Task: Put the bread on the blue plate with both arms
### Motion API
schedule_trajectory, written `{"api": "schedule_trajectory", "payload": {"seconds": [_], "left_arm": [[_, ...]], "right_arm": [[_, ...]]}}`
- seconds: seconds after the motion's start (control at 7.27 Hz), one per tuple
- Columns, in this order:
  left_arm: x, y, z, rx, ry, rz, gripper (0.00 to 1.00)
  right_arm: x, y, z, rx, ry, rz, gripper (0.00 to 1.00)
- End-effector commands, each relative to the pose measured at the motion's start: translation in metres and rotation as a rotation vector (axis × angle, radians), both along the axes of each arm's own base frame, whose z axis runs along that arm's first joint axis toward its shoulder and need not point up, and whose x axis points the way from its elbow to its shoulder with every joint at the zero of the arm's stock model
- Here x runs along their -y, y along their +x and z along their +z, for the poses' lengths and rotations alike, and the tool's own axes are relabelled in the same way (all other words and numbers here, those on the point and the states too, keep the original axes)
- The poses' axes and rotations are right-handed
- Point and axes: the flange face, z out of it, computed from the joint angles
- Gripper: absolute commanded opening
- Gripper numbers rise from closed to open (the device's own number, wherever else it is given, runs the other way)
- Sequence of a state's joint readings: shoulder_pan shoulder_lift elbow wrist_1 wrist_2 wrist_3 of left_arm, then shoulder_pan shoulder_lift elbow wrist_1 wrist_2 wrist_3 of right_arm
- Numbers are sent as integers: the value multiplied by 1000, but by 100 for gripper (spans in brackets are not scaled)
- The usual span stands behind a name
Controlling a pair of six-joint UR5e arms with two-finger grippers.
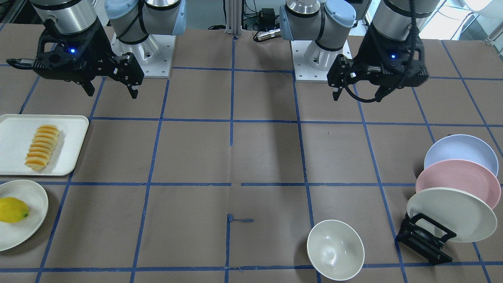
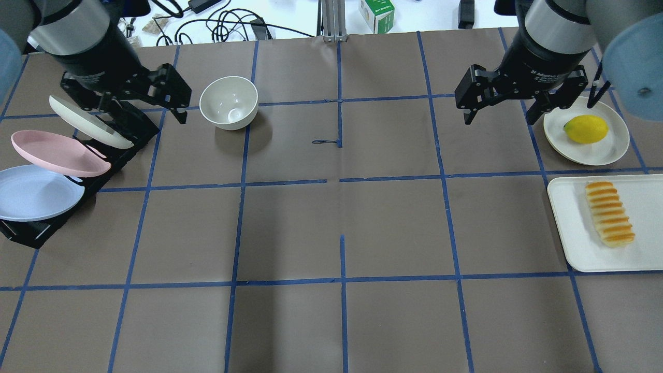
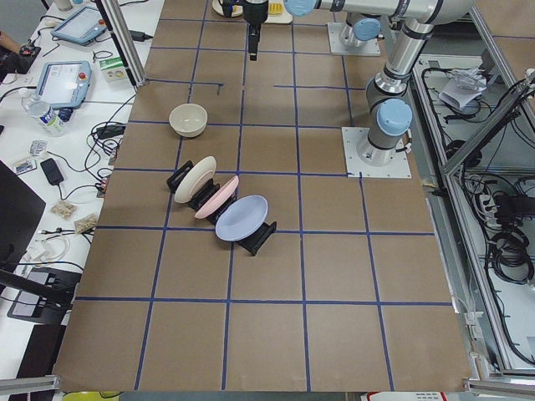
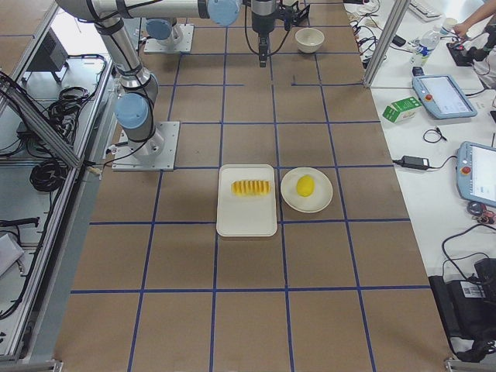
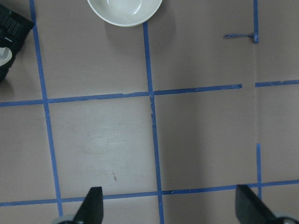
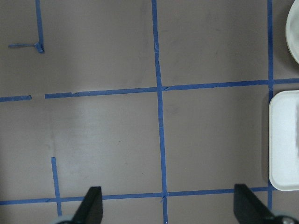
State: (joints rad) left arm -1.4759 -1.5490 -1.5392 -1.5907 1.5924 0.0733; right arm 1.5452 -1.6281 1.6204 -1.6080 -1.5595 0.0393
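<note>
End effectors (image 1: 357, 96) (image 1: 113, 94) agape; bread (image 1: 42, 147) on tray (image 1: 74, 129)

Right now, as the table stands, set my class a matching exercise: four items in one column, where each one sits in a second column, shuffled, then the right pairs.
Column 1
1. bread
2. lemon
3. blue plate
4. bowl

Column 2
A. leaning in the black rack
B. on the white tray
C. directly on the table
D. on the cream plate that lies flat

Pairs: 1-B, 2-D, 3-A, 4-C
</note>
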Motion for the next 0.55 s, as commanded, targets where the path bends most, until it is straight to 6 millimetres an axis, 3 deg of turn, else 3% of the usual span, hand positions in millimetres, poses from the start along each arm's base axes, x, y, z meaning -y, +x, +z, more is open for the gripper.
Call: {"api": "schedule_trajectory", "payload": {"seconds": [0.0,0.14,0.28,0.41], "left_arm": [[3,89,-3,25,11,114,100],[1,138,-4,30,12,122,100],[-4,202,-10,29,12,247,100],[-20,274,-25,17,38,377,100]], "right_arm": [[5,-45,-22,-36,43,-89,100],[8,-86,-52,-57,103,-166,100],[5,-125,-66,-99,136,-193,100],[20,-162,-75,-119,59,-151,100]]}}
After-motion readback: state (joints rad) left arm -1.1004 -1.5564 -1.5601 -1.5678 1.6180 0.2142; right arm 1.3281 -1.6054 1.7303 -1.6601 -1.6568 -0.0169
